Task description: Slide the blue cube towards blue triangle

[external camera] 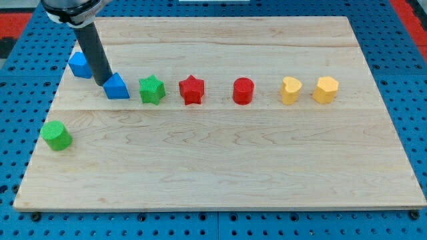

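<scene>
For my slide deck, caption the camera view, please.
My tip sits between the blue cube and blue triangle, heading a row of coloured blocks on the board.

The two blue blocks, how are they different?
The blue cube sits farther toward the view's top left, near the board's edge; the blue triangle sits lower, at the left end of the row beside the green star. The blue cube has a flat top; the blue triangle rises to a peak. My tip stands between them, closer to the triangle. Both are the same blue and look similar in size.
</scene>
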{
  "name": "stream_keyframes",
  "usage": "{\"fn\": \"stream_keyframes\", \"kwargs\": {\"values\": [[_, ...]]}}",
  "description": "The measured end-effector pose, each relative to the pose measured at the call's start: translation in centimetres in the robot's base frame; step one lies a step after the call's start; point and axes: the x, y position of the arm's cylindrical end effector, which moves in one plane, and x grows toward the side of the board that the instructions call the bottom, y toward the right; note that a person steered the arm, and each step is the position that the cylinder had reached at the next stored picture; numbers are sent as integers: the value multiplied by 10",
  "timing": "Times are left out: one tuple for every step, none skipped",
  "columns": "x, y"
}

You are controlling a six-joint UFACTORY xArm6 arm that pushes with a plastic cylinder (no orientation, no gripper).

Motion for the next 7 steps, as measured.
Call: {"fn": "stream_keyframes", "kwargs": {"values": [[4,0],[4,-1],[4,-1],[4,0],[4,0],[10,-51],[-7,-89]]}}
